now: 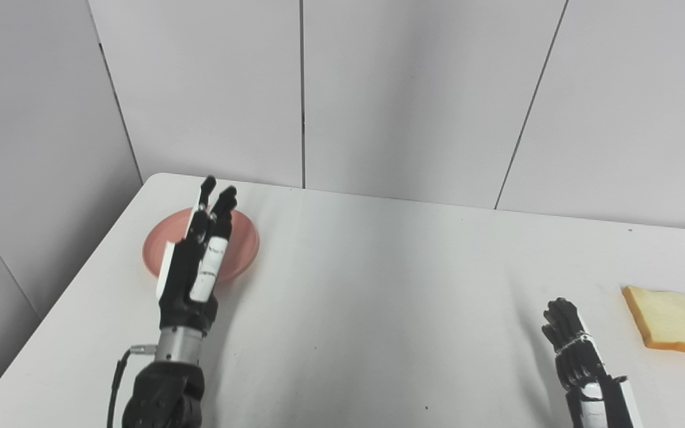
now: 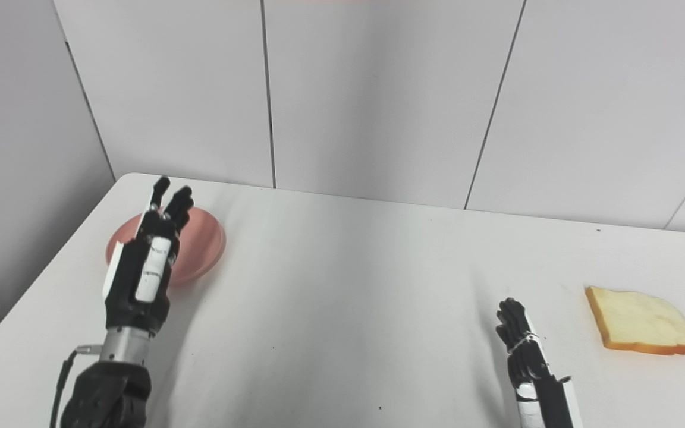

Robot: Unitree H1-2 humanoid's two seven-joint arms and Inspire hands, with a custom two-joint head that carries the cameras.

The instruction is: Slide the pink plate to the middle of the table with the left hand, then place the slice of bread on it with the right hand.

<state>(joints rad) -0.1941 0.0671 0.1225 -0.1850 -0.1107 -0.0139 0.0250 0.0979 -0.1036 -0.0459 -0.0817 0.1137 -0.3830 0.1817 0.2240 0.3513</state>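
Note:
The pink plate lies on the white table toward its far left corner. My left hand is raised over the plate's near side, fingers stretched out and spread apart, holding nothing; whether it touches the plate I cannot tell. A slice of bread with a brown crust lies flat near the table's right edge. My right hand hovers low at the front right, a short way left of the bread, fingers extended and empty.
Grey wall panels stand close behind the table's far edge. The table's left edge runs diagonally just beside the plate. A black cable hangs at my left wrist.

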